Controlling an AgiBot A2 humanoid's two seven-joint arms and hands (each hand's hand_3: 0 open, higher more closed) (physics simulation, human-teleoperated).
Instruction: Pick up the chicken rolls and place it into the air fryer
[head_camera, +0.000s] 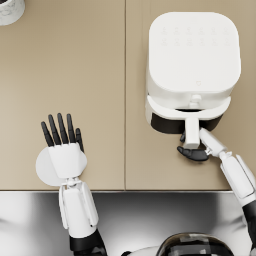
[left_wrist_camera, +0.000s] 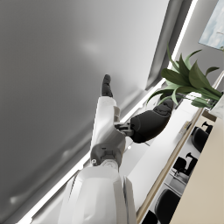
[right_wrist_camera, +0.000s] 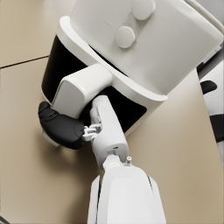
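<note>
The white air fryer (head_camera: 192, 55) stands at the table's right, its dark basket (head_camera: 165, 122) drawn out a little toward me. My right hand (head_camera: 192, 152) curls around the end of the basket's white handle (head_camera: 191, 132); the right wrist view shows the same grip, the right hand (right_wrist_camera: 61, 127) under the handle (right_wrist_camera: 81, 89). My left hand (head_camera: 62, 145) is raised, fingers spread and holding nothing, above a white plate (head_camera: 42, 170) at the near left. The hand covers most of the plate. No chicken rolls show in any view.
A pale round container (head_camera: 10, 10) sits at the far left corner. The tan tabletop (head_camera: 100, 75) ends at a near edge, with a metal strip (head_camera: 150, 215) below it. The left wrist view shows a wall and a green plant (left_wrist_camera: 188, 83).
</note>
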